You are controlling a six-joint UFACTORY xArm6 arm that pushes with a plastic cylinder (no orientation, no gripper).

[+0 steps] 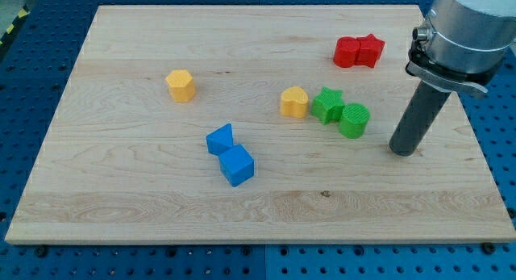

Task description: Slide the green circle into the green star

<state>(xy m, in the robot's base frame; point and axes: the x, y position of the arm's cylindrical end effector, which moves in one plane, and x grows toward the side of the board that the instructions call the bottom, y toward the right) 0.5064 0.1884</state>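
The green circle (354,120) sits right of the board's middle, touching the green star (326,104) on the star's lower right side. My tip (401,151) rests on the board to the right of the green circle and slightly lower, a short gap away from it. The dark rod rises from the tip toward the view's upper right into the arm's grey housing.
A yellow heart block (294,102) touches the green star's left side. Two red blocks (359,51) sit together near the view's top. A yellow hexagon block (181,85) lies at the left. Two blue blocks (230,155) sit low in the middle. The wooden board (121,191) lies on a blue pegboard.
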